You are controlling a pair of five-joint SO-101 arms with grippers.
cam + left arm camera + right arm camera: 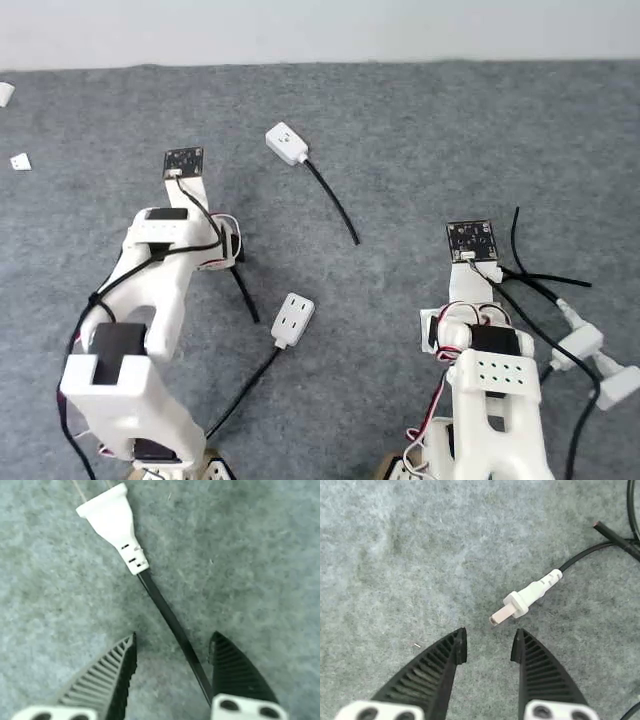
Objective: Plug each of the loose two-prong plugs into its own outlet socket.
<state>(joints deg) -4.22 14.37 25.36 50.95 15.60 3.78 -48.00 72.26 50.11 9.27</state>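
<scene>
A white two-prong plug (112, 527) lies on the grey carpet ahead of my left gripper (175, 640), prongs pointing away. Its black cable (170, 620) runs back between the open fingers, close to one pad (230, 670). My right gripper (490, 642) is open just short of a second white plug (527, 600), whose prongs point toward the gap. That plug's black cable (585, 555) trails away. In the high view a white outlet socket (293, 319) lies between the two arms, slots up, and another white socket (287, 143) lies farther back.
Two white connector blocks (580, 345) (617, 385) and tangled black cables (540, 275) lie beside the right arm (495, 390). The left arm (150, 300) covers its own gripper from above. Small white scraps (20, 160) lie at the far left.
</scene>
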